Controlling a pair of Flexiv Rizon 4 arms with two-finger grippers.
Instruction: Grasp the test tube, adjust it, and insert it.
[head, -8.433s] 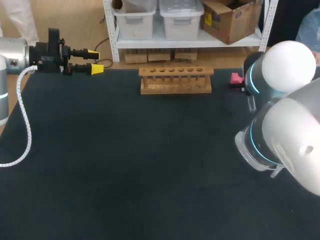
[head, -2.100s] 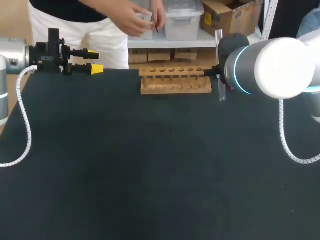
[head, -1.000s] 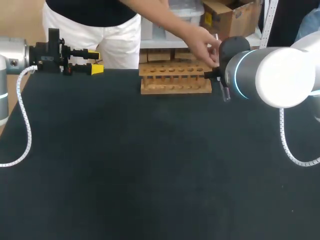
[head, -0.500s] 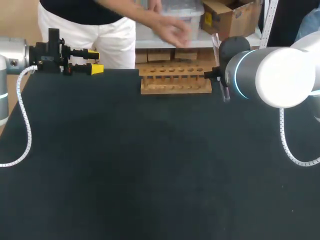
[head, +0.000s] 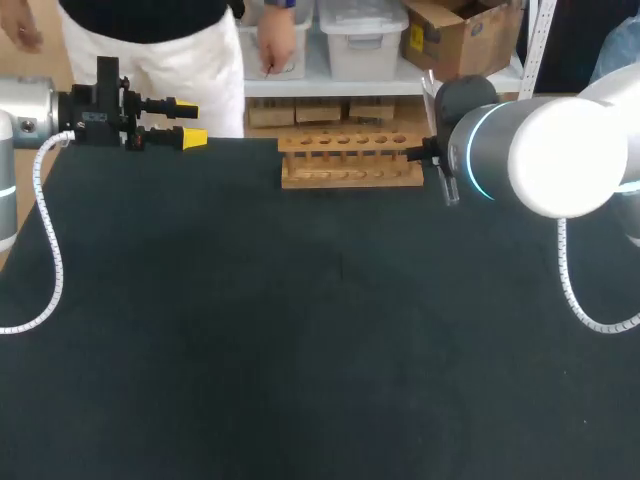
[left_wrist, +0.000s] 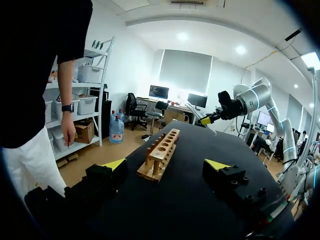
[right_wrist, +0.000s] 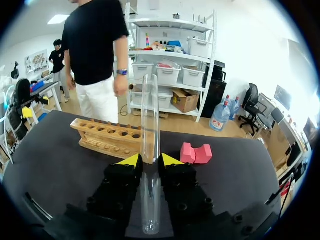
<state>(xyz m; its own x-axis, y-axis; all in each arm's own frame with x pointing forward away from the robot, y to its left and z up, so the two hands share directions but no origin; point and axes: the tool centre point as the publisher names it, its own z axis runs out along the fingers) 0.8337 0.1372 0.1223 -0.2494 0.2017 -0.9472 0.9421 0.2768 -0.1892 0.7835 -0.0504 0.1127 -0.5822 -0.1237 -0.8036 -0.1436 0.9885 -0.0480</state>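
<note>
We see a table (head: 300, 330) with a dark top, and standing on it near its far edge a wooden rack (head: 350, 160) with a row of holes along its upper bar, while a pink block (right_wrist: 196, 153) lies near one end of that rack.

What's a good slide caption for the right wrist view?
Right hand shut on a clear test tube, wooden rack just ahead on the dark table.

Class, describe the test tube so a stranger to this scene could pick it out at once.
On the dark table, find the light wooden rack at the far edge. Beside its right end, the right gripper clamps a long clear glass test tube, the only see-through thing there.
</note>
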